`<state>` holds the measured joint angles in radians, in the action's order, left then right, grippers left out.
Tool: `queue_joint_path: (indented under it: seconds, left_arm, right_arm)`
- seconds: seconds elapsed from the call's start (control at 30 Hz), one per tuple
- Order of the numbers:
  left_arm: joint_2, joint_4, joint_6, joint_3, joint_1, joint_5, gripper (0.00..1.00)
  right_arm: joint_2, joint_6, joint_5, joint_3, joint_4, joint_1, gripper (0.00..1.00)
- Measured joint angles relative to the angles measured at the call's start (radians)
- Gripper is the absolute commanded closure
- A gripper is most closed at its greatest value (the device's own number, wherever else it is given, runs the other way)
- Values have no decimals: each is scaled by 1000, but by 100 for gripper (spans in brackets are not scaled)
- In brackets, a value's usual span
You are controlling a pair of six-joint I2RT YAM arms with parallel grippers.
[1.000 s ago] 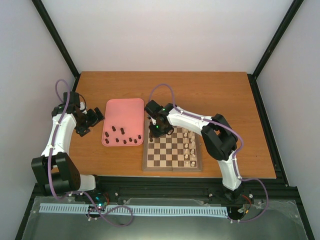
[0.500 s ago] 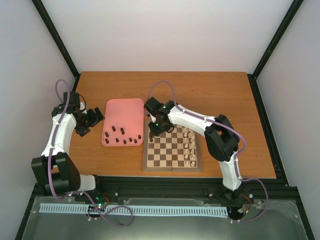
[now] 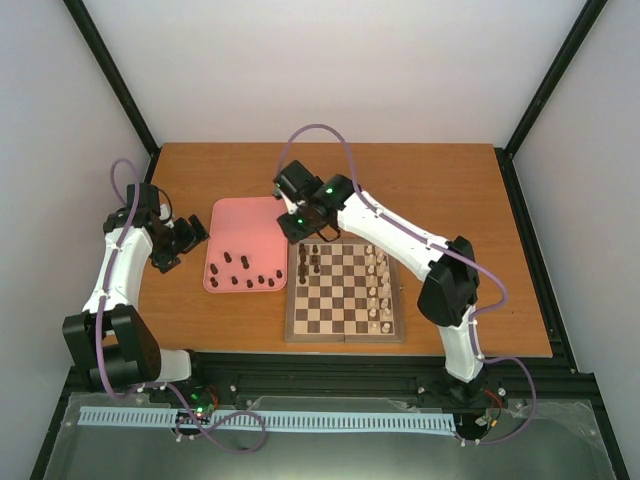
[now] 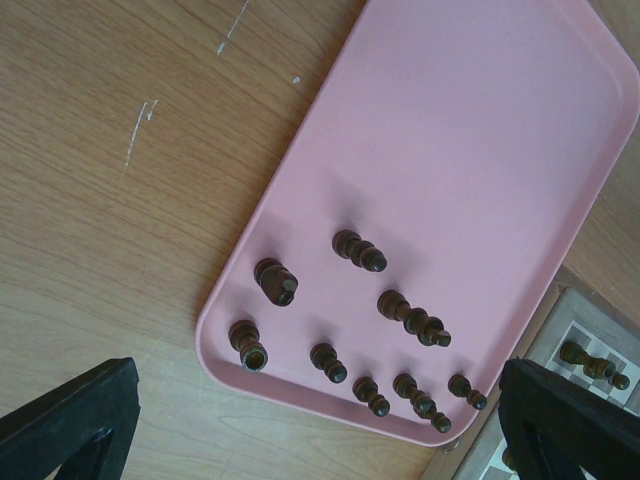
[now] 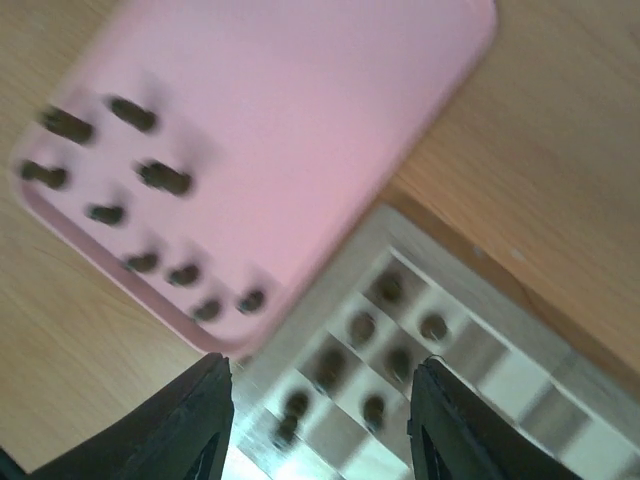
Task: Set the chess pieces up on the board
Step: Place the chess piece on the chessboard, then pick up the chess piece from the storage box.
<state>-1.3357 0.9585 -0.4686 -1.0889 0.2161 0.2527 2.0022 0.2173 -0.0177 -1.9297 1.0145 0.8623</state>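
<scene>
Right gripper (image 5: 322,372): my fingers stand apart with nothing between them. Seen from above, I hang over the far-left corner of the board (image 3: 340,305), at the right edge of the tray (image 3: 245,215).
Right wrist view: blurred. My two black fingers frame the board's corner and the near end of the tray.
Left gripper (image 4: 320,368): my fingers stand wide apart and hold nothing. I am over the bare surface (image 3: 430,180) just left of the tray and face it.
Dark pieces (image 4: 275,282), on the tray: nine, all gathered at the tray's near end, close together but mostly apart from one another. They stand upright.
Dark pieces, on the board: several more sit in the two left files, toward the far end. The blur hides the exact count.
Cream pieces (image 3: 380,290): lined up in two files along the right side of the board.
Board: lies flat on the surface, its left border just beside the tray's right edge. I cannot tell whether the two touch.
Tray: pink with rounded corners, its long side running away from my bases. It lies between my left gripper and the board.
Arms: left arm bent at the left edge of the surface, right arm stretched across the board from the right.
</scene>
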Motion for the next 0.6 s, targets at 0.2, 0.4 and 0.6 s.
queue_joint_path:
  seconds: [0.2, 0.4, 0.6]
  left_arm:
    - [0, 0, 0, 0, 0, 0, 0]
    - [1, 0, 0, 0, 0, 1, 0]
    - [1, 0, 0, 0, 0, 3, 0]
  right_arm:
    - [127, -11, 55, -184, 1, 80, 50]
    - [260, -14, 113, -209, 10, 131, 52]
    - [328, -15, 103, -209, 31, 130, 56]
